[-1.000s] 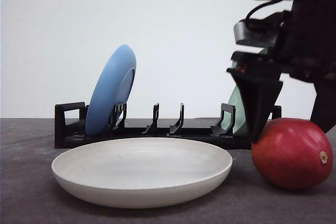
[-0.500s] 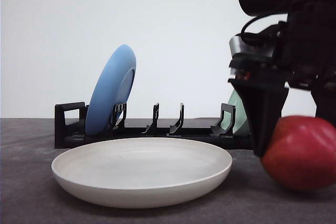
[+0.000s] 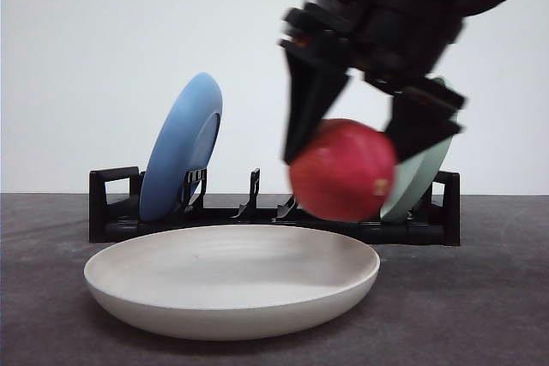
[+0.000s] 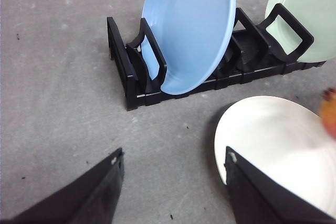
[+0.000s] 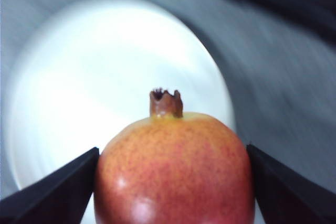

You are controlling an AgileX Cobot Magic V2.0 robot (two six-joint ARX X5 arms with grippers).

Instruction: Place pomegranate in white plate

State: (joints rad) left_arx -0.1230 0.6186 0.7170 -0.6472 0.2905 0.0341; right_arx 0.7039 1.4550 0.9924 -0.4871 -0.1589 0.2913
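White plate (image 3: 232, 280) nearest you, on table, bare. Above its right rim: pomegranate (image 3: 343, 171), airborne, clamped between right gripper (image 3: 364, 156) fingers at its widest girth. Skin glossy, round, likely slippery; fruit looks firm, fairly heavy; keep your squeeze on flanks, nub (image 5: 166, 103) free. Left gripper (image 4: 170, 182) spread wide, holding nothing. Behind: rack (image 3: 274, 212), blue plate (image 3: 182, 145). No writing legible.

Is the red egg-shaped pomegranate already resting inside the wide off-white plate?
No, the front view shows the red pomegranate held in the air by the right gripper, above the off-white plate's right part.
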